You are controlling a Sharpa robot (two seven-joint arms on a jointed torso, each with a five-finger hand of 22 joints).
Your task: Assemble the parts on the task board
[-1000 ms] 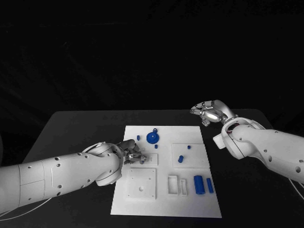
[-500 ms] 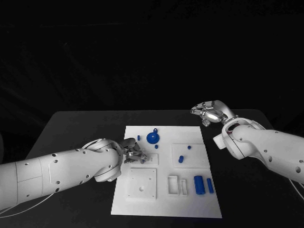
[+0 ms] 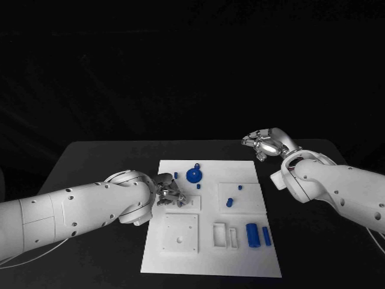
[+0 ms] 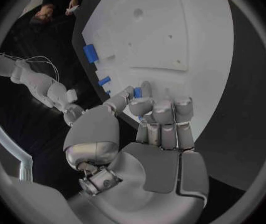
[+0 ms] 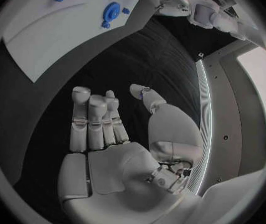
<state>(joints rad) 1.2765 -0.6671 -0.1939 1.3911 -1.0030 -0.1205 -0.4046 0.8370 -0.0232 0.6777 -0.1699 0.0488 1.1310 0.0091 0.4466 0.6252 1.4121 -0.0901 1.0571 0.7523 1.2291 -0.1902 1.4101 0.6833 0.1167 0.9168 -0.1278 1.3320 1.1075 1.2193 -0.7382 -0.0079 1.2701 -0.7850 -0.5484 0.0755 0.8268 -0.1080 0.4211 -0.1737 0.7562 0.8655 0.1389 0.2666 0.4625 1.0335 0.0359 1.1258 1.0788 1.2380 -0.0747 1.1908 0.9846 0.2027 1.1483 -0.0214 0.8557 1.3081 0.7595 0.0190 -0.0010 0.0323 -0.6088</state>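
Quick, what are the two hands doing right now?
Left hand: pinching a small blue part over the board.
Right hand: open, holding nothing.

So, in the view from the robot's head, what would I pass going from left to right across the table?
The silver left hand over the white task board's left edge → round blue disc part → small blue peg → wide blue block → narrow blue bar → the silver right hand, raised off the board's right side.

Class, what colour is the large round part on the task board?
Blue; the round part on the white task board shows best in the head view.
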